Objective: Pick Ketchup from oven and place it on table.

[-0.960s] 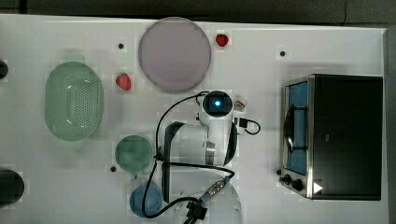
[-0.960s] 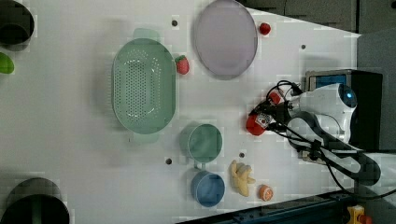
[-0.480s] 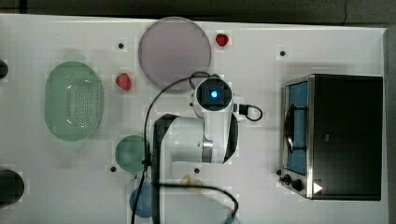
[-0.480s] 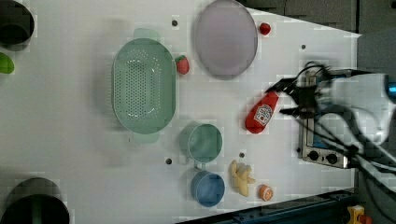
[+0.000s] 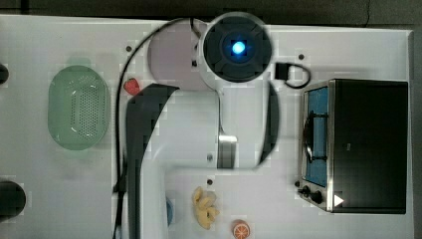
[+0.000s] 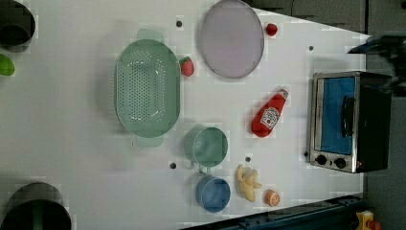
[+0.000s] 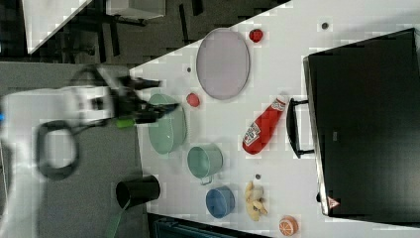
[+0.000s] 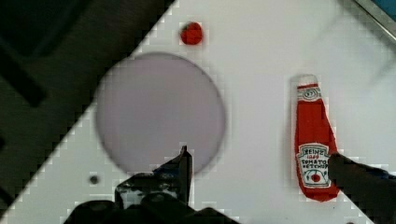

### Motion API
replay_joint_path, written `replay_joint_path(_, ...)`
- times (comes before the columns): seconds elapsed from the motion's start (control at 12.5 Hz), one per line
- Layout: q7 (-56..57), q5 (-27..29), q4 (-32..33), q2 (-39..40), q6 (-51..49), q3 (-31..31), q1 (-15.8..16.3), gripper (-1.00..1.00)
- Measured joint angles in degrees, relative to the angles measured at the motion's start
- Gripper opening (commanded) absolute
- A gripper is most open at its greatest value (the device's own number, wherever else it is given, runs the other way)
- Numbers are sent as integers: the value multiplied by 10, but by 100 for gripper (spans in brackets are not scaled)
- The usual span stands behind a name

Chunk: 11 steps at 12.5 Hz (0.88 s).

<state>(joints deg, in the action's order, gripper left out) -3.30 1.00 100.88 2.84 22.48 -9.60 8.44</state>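
Ketchup (image 6: 269, 115) on table (image 6: 86, 158), seemingly flat

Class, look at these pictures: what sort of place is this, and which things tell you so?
Probably a robot lab's mock kitchen, not a home. A white dotted table holds a toaster oven, a ketchup bottle and a green colander, with a white robot arm over them.

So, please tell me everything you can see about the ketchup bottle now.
The ketchup is a red squeeze bottle that looks like plastic, with a white cap and a white label. It lies on its side on the white table, cap end toward the oven but apart from it, below the purple plate in the left view. Nothing holds it.
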Motion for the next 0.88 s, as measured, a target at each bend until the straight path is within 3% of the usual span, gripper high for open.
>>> replay_joint_path(0.24, 0, -1, -79, -18, -40, 14, -15, 100)
replay_joint_path(0.4, -19, 8, -107, -17, -150, -3, 0, 100)
replay_joint_path(0.8, -23, -5, -80, 13, -207, -19, -10, 100)
replay_joint_path(0.88, -23, -6, -80, 35, -208, -2, -30, 100)
